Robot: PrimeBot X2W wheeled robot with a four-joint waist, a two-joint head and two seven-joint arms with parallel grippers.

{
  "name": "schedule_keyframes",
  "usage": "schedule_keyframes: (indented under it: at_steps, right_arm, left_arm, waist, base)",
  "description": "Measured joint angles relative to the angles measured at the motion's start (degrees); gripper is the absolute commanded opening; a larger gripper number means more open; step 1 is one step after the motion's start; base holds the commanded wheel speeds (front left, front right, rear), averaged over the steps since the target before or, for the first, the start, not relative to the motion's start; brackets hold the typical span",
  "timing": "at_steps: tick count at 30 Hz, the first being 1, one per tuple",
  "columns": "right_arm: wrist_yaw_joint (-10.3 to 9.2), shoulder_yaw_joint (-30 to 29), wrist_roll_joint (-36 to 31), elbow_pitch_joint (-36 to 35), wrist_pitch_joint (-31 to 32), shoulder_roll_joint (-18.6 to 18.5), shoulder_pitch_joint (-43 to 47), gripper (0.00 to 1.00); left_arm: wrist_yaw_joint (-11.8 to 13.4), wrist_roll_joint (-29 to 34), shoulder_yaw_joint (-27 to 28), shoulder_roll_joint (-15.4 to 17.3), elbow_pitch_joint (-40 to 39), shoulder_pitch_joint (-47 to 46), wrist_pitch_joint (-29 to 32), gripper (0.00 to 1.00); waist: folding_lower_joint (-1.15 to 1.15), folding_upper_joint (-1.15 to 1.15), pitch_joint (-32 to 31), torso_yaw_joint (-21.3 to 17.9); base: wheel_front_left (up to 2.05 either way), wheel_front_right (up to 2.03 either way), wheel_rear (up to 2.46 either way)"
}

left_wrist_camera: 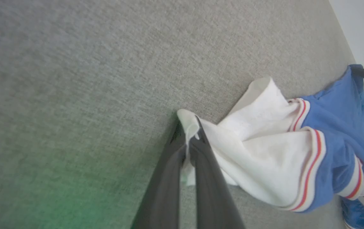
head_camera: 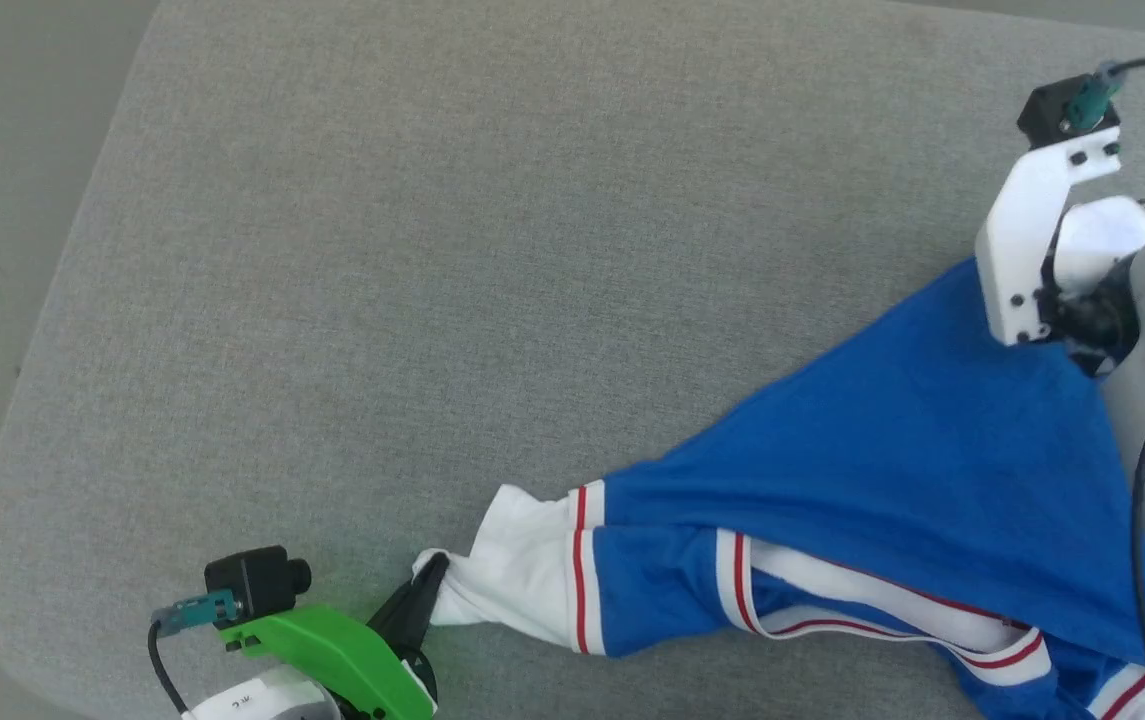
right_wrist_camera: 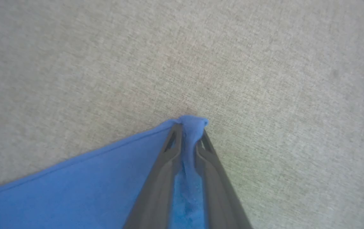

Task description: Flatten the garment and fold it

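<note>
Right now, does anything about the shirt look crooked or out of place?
The shirt is not flat: it is stretched and bunched between the left gripper, pinching a white sleeve, and the right gripper, pinching a blue corner.

L tool (left_wrist_camera: 189, 128) & R tool (right_wrist_camera: 189, 128) clamped tight, arms wide apart.

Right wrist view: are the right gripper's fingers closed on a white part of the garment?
No, the right gripper pinches a bunched blue corner of the garment between its fingers.
</note>
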Motion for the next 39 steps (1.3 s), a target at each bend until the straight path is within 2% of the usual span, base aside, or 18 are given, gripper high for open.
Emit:
schedule_keyframes:
  at_steps: [3, 9, 12, 16, 23, 28, 34, 39]
  right_arm:
    - [-0.01, -0.9, 0.6, -3.0, -6.7, 0.4, 3.9, 0.0]
    - [-0.01, -2.0, 4.1, -11.1, -26.7, 0.7, 14.6, 0.0]
    - [-0.01, -3.8, 4.4, -14.9, -34.2, 0.5, 20.7, 0.0]
    - [-0.01, -8.2, 4.5, -19.9, -39.5, 1.8, 29.7, 0.0]
    - [-0.01, -17.2, 3.6, -29.6, -42.0, 7.9, 43.5, 0.0]
    - [-0.01, -20.5, 2.5, -34.6, -40.2, 11.0, 49.5, 0.0]
    - [-0.01, -22.7, 2.6, -40.9, -37.8, 10.8, 50.2, 0.0]
    - [-0.01, -23.0, 3.1, -46.8, -32.6, 7.0, 46.1, 0.0]
  left_arm:
    - [0.0, 0.0, 0.1, 0.0, 0.5, 0.0, 0.0, 0.0]
    - [0.6, 0.0, 0.3, 0.5, 1.3, 0.6, 0.1, 0.0]
    - [1.2, 0.0, 0.7, 1.2, 1.3, 2.3, 0.2, 0.0]
    - [1.8, 0.0, 1.2, 2.3, 0.9, 4.8, 0.6, 0.0]
    - [2.0, 0.1, 1.8, 3.2, -1.0, 6.1, -0.5, 0.0]
    - [1.3, 0.9, 2.8, 3.6, -1.9, 5.8, -4.1, 0.0]
    - [-0.8, 2.8, 3.9, 4.5, -4.1, 0.6, -8.8, 0.0]
    - [-2.5, 3.8, 4.2, 5.4, -7.6, -9.9, -11.2, 0.0]
  waist:
    - [0.0, 0.0, -1.0, -0.2]
    - [0.0, 0.0, -4.4, -0.8]
    - [0.0, 0.0, -6.5, -1.4]
    - [0.0, 0.0, -9.6, -2.7]
    - [0.0, 0.0, -14.0, -6.0]
    - [0.0, 0.0, -16.1, -8.6]
    - [0.0, 0.0, -18.0, -10.8]
    - [0.0, 0.0, -18.6, -11.9]
  base:
    - [0.0, 0.0, 0.0]
    - [0.0, 0.0, 0.0]
    - [0.0, 0.0, 0.0]
    - [0.0, 0.0, 0.0]
    - [0.0, 0.0, 0.0]
    - [0.0, 0.0, 0.0]
    - [0.0, 0.0, 0.0]
    - [0.0, 0.0, 0.0]
